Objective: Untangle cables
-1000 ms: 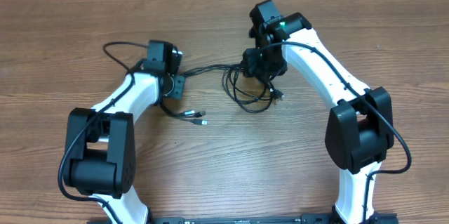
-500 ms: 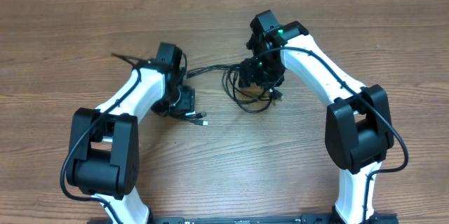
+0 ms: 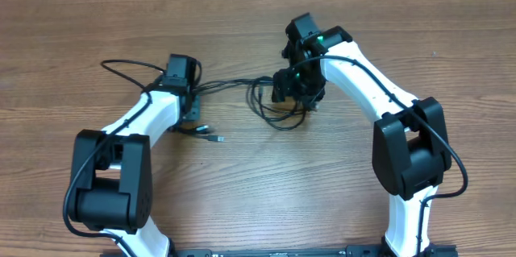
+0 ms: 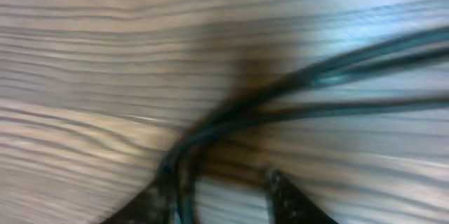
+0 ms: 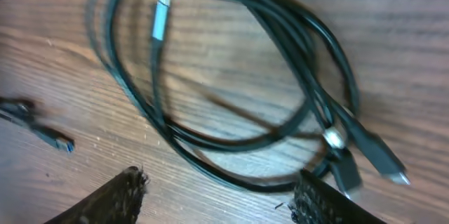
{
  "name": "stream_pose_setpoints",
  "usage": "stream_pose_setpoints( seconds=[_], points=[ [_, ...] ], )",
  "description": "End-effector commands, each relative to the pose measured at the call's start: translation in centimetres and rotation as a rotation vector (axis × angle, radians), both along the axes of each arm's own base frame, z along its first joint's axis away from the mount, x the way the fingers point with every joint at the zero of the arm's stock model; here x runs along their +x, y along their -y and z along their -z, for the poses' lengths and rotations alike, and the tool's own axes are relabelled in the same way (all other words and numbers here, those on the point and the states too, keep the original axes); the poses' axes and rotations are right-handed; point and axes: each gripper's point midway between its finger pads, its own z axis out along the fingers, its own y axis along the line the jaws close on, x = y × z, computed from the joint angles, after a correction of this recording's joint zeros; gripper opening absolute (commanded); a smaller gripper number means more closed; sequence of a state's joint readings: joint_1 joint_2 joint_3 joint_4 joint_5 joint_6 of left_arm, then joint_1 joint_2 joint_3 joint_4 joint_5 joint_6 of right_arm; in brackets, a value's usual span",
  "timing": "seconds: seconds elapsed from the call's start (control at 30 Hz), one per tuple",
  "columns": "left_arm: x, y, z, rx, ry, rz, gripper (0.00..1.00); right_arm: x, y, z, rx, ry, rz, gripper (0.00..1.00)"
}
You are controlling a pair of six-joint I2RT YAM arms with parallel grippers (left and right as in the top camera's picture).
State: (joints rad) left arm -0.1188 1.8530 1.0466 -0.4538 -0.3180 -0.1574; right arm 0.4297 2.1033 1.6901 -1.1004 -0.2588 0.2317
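Observation:
The cables (image 3: 278, 118) are thin black cords in a loose loop at the table's middle. Strands (image 3: 230, 84) run left from the loop to my left gripper (image 3: 192, 113), and loose plug ends (image 3: 211, 136) lie just below it. In the blurred left wrist view the strands (image 4: 337, 66) sweep down along the inner side of the left fingertip (image 4: 158, 199). The left gripper (image 4: 217, 199) has its jaws apart with the strands between them. My right gripper (image 3: 294, 96) hovers over the loop's top. It (image 5: 221, 196) stands open above the coiled cords (image 5: 309, 34), with a silver plug (image 5: 160, 17) and a dark plug (image 5: 382, 155) in sight.
The wooden table (image 3: 339, 192) stretches all round the cables. Both white arms reach in from the near edge, the left base (image 3: 109, 184) and the right base (image 3: 411, 152). Thick black arm wiring (image 3: 121, 65) arcs out at the left wrist.
My left arm swung toward the cables, then back to the left, and the loose plug ends slid left with it. The right gripper stayed over the loop, jaws a little wider.

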Motion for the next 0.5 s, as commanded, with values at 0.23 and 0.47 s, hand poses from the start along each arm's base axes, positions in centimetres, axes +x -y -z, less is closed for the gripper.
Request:
stream_pose_setpoints(
  seconds=[0.23,0.47],
  points=[
    [2.6,-1.7,-0.9,-0.102,0.01,0.002,0.76,-1.9,-1.4,1.4,0.001,-0.017,-0.045,0.72],
    [5.2,5.8,-7.9,-0.434,0.006,0.151,0.8,-1.2,-1.4,1.4,0.007,0.004,-0.038,0.72]
  ],
)
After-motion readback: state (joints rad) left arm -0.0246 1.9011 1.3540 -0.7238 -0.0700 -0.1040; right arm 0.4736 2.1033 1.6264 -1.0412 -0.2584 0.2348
